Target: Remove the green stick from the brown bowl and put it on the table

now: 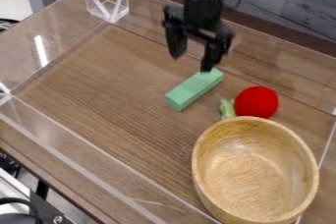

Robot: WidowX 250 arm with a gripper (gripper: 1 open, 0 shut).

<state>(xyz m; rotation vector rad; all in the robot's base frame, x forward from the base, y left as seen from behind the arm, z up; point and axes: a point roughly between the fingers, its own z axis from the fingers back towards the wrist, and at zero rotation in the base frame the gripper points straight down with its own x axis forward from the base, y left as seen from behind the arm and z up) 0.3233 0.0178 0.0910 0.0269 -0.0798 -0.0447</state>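
The green stick (194, 89) lies flat on the table (105, 90), slanting from lower left to upper right, left of the red ball. Just above its upper end hangs my gripper (197, 53), pointing straight down with its two black fingers spread open and nothing between them; it is clear of the stick. The brown bowl (254, 172) stands at the front right, empty inside, with its thick tan rim fully in view.
A red ball with a green stem (254, 101) rests between the stick and the bowl. Low clear acrylic walls (53, 61) border the tabletop, with a clear corner bracket (108, 6) at the back left.
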